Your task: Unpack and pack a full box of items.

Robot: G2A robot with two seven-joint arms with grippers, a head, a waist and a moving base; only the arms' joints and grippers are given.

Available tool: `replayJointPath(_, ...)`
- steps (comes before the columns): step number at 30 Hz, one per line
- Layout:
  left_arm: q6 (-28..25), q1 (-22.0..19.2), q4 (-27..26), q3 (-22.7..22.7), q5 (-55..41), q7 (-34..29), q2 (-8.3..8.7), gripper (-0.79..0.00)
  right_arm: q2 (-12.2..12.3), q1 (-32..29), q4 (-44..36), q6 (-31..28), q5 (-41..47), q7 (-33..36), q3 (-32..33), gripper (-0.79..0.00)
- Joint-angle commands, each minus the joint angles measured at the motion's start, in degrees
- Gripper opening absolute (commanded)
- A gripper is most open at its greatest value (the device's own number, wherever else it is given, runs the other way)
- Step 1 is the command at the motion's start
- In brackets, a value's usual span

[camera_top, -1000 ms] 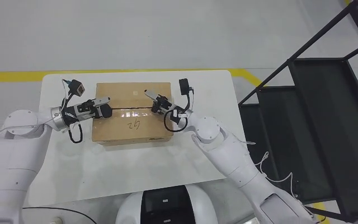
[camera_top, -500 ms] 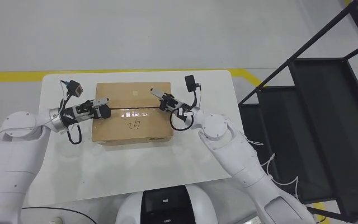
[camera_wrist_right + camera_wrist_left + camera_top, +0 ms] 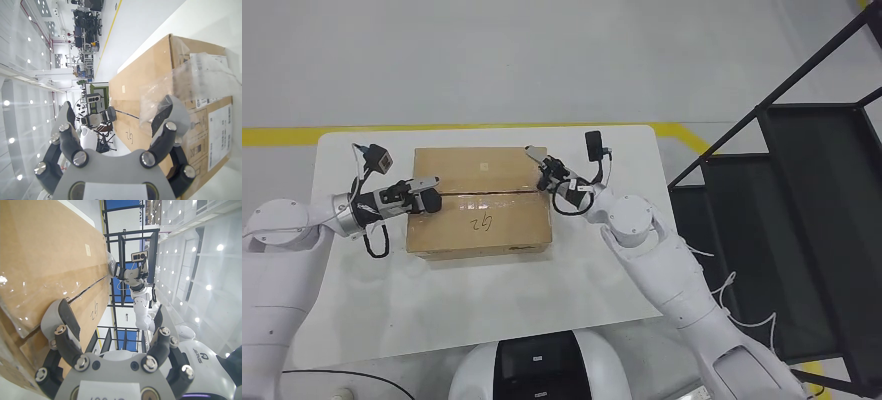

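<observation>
A closed cardboard box (image 3: 480, 205) lies on the white table (image 3: 472, 300), its top flaps meeting in a central seam under clear tape. My left gripper (image 3: 428, 194) is at the seam's left end, open, with one finger (image 3: 65, 311) resting on the box top (image 3: 47, 247). My right gripper (image 3: 540, 163) hovers at the box's right end, open. In the right wrist view a loose strip of clear tape (image 3: 160, 89) stands up from the box (image 3: 151, 62) and clings to one finger (image 3: 164, 113) of the right gripper (image 3: 117, 113).
A black metal stair frame (image 3: 802, 190) stands to the right of the table. The table's front half in front of the box is bare white surface. A yellow floor line (image 3: 682, 130) runs behind the table.
My right gripper has slid a short way along the seam to the box's right end, lifting clear tape with it. The left arm has stayed put.
</observation>
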Motion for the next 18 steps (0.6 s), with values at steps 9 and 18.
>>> replayJointPath(9, 0.4, 0.3, -0.6, -0.4, 0.7, 0.1, 0.14, 0.000, -0.2, 1.1, 0.4, -2.9, -1.9, -1.2, 0.3, -0.785)
replayJointPath(18, 0.5, 0.4, -1.0, -0.6, 0.9, 0.5, 0.15, 0.000, 0.4, -1.5, -2.9, -5.0, -5.1, 3.1, 0.6, -0.785)
